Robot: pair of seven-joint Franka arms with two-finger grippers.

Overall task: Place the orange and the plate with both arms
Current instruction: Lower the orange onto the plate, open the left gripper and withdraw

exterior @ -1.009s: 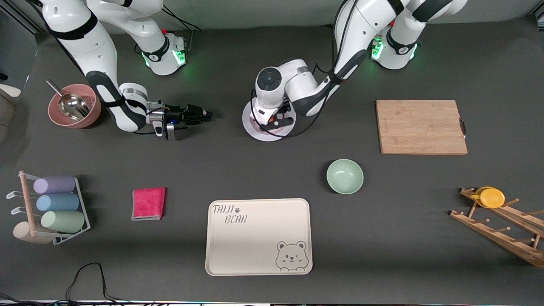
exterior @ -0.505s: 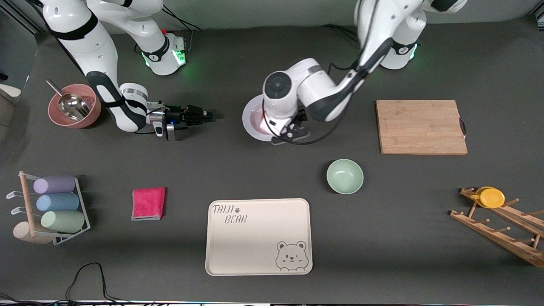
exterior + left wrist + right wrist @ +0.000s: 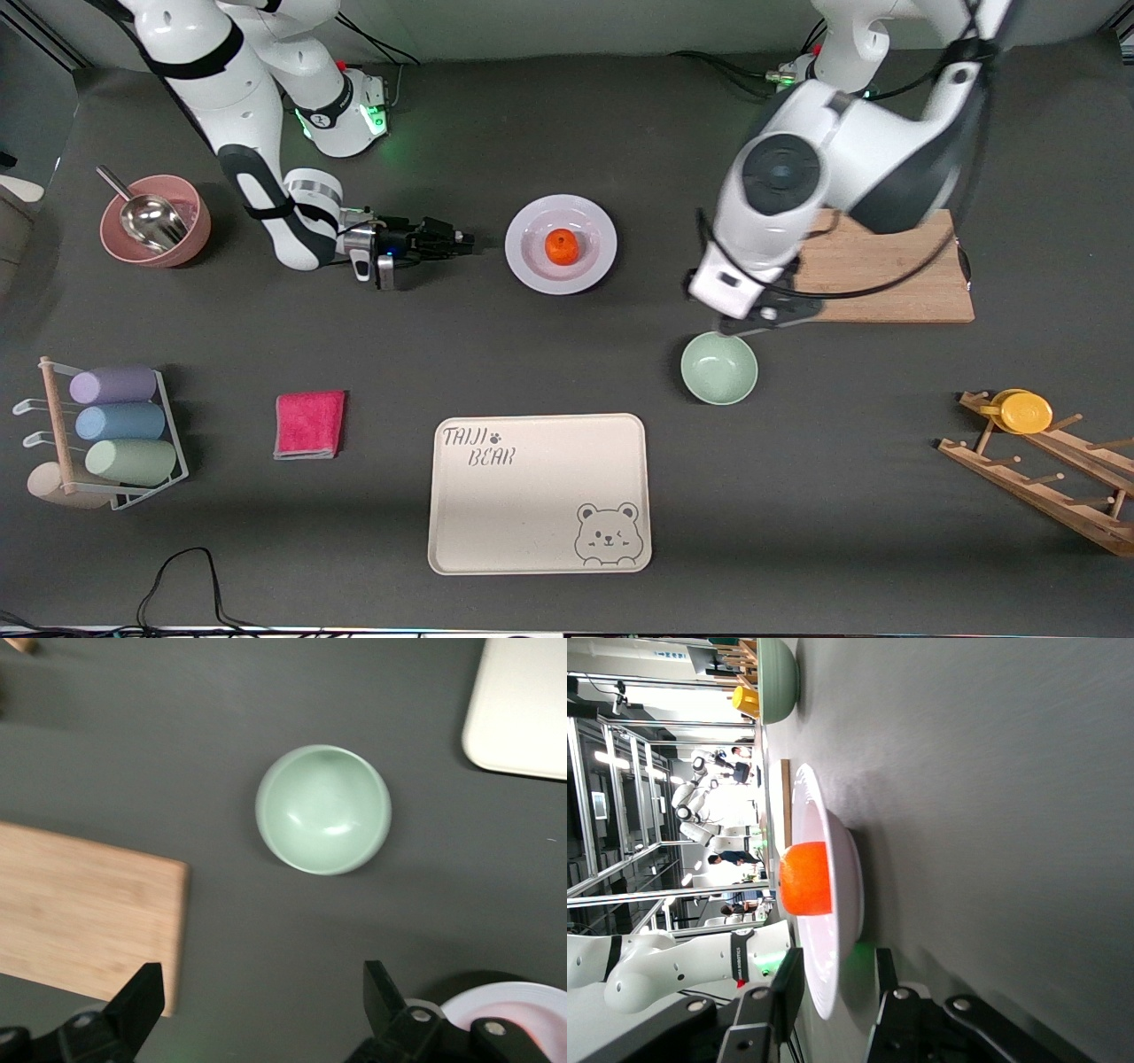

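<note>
- Low in the middle of the frame lies the cream bear tray (image 3: 461, 532), bare, nearest to the front camera on the counter (image 3: 354, 337). It looks a likely landing spot for the plate, though that is only my guess.
- A step up the frame sits the mint-green bowl (image 3: 718, 368), empty and upright, with nothing touching it.
- The left gripper (image 3: 261, 979) hangs high over the counter by the bowl and the corner of the wooden cutting board (image 3: 886, 266). Its jaws are spread wide and hold nothing. Up there it stays out of the other arm's way.
- Middle of the frame, and here's the prize: the orange (image 3: 561, 246) sits in the well of the plate (image 3: 532, 266), flat on the counter. The shallow dish should keep the fruit from rolling.
- Beside the plate, toward the right arm's end, the right gripper (image 3: 459, 237) lies low and level, pointing at the rim. Its jaws are partly apart and empty, a small gap short of the edge.
- From its wrist view the rim lines up between the jaws, so I judge a pinch on the rim comes next. Keep the lift level or the orange may roll off.
</note>
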